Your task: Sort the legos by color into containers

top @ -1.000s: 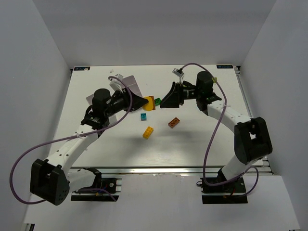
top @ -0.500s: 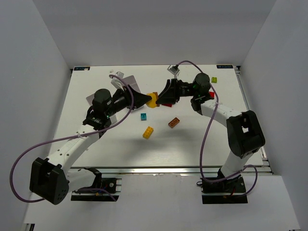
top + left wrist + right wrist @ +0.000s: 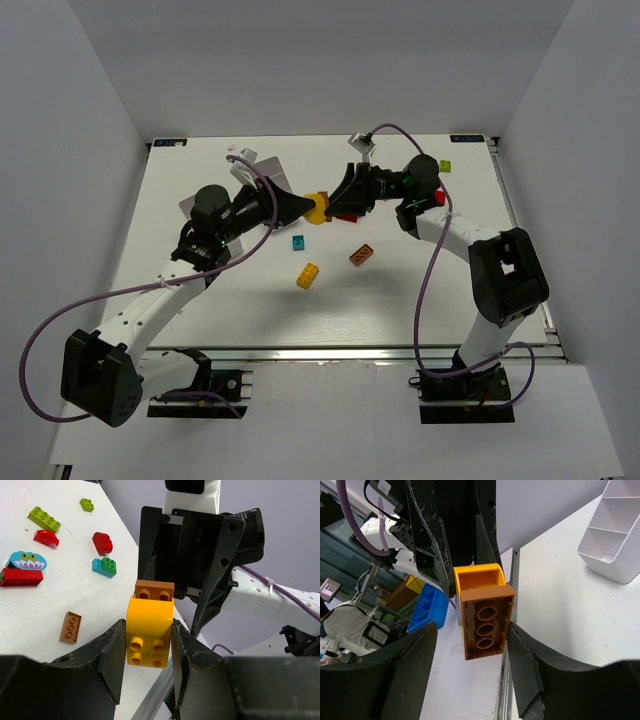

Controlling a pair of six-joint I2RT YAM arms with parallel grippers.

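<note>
Top view: left gripper (image 3: 303, 208) and right gripper (image 3: 335, 203) are nose to nose above the middle of the surface (image 3: 200, 290), with the yellow brick (image 3: 317, 207) between them, lifted clear. A teal brick (image 3: 298, 242), a second yellow one (image 3: 308, 275) and a loose brown one (image 3: 362, 255) lie below. A container (image 3: 268, 172) is half hidden behind my left arm. Left wrist: left jaws are clamped on the yellow brick's sides, and a brown brick (image 3: 154, 590) is stuck on its far end. The right jaws stand wide just past it. Right wrist: the brown brick sits between my right jaws. There's a clear gap on one side; the other side is close and I can't tell if it touches. So wide, not gripping. A white bin (image 3: 615, 540) is well apart on the surface. My read: I'm splitting a two-colour stack before sorting. Next, close the right jaws squarely on the brown brick, hold left firm and pull straight apart. The brown brick is thin, so there's little to grab.
</note>
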